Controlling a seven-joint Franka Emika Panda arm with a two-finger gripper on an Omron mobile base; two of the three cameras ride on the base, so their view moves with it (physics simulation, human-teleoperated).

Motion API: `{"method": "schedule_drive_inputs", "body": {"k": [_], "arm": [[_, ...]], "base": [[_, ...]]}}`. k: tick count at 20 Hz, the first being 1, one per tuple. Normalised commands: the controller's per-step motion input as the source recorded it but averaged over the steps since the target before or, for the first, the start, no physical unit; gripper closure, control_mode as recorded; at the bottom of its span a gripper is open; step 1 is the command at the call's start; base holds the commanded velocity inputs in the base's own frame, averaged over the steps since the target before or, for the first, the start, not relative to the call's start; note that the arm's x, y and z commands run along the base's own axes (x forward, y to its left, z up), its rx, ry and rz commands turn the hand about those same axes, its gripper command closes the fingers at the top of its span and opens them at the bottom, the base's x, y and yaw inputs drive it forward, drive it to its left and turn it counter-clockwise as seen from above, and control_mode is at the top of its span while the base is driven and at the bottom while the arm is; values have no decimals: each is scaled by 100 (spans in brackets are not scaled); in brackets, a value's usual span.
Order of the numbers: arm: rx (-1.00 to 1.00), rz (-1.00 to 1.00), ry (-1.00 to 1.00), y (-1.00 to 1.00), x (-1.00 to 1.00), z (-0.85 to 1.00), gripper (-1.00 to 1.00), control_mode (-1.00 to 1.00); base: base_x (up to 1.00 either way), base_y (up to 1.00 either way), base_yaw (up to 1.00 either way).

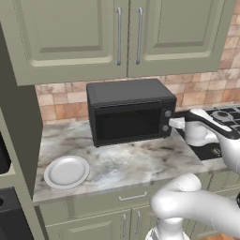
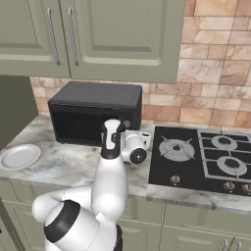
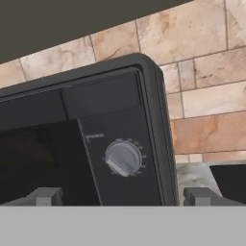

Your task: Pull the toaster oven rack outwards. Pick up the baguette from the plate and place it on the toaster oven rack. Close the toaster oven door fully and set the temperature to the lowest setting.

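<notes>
**Toaster oven shut, plate bare on marble counter**

A boxy dark grey toaster oven (image 1: 129, 111) stands at the back of the counter against the brick wall, its matte charcoal top level. The toaster oven door (image 1: 125, 123), a wide panel with dark glass, sits closed and upright. On the control strip at the door's 3 o'clock side, a round grey knob (image 3: 123, 158) faces out. The white plate (image 1: 66, 171) lies flat at the oven's 7 o'clock, well apart.

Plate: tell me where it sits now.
The plate lies empty on the marble counter, front left of the toaster oven, near the counter's left end.
</notes>
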Motion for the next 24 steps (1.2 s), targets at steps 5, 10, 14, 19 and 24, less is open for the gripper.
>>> {"method": "schedule_drive_inputs", "body": {"k": [5, 10, 14, 19, 24], "arm": [[-1, 0, 0, 0, 6, 0, -100, -100], [-2, 0, 0, 0, 11, 0, -100, -100], [-1, 0, 0, 0, 17, -1, -100, -100], [0, 0, 0, 0, 8, 0, -100, -100], [-1, 0, 0, 0, 4, -1, -100, -100]], "base": [[0, 0, 0], [0, 0, 0], [0, 0, 0], [0, 0, 0], [0, 0, 0]]}}
